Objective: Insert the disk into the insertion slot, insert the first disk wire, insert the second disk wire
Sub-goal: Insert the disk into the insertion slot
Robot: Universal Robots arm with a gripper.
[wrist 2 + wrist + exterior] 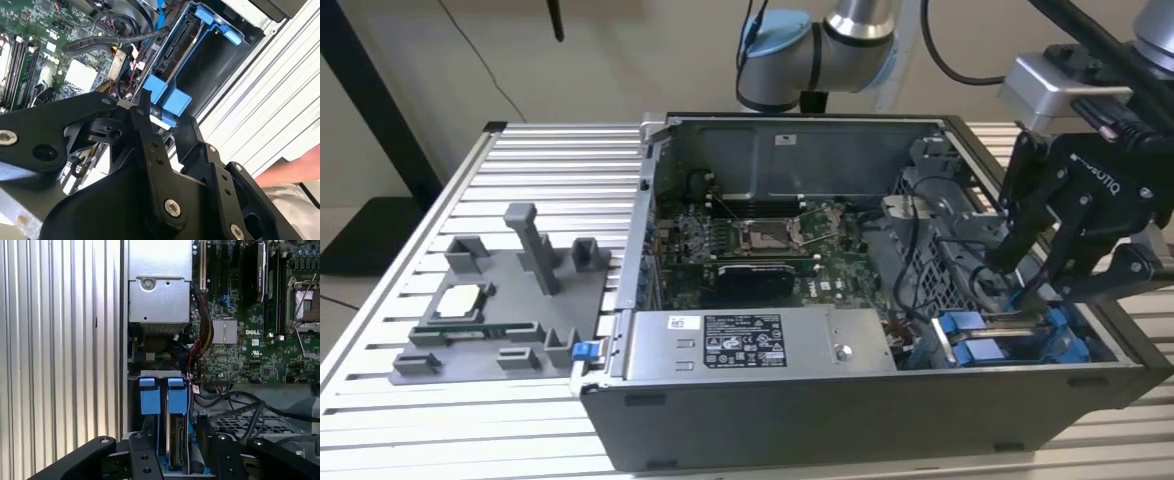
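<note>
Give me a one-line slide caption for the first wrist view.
Gripper at the blue-framed disk standing on edge in the insertion slot, motherboard alongside.

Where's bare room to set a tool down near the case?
Slatted table behind the grey fixture, and the strip in front of it. Crowded: the insertion slot corner, with gripper and cables packed in.

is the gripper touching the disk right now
Cannot tell. In the first wrist view the gripper sits astride the disk, but neither contact nor a gap shows plainly.
</note>
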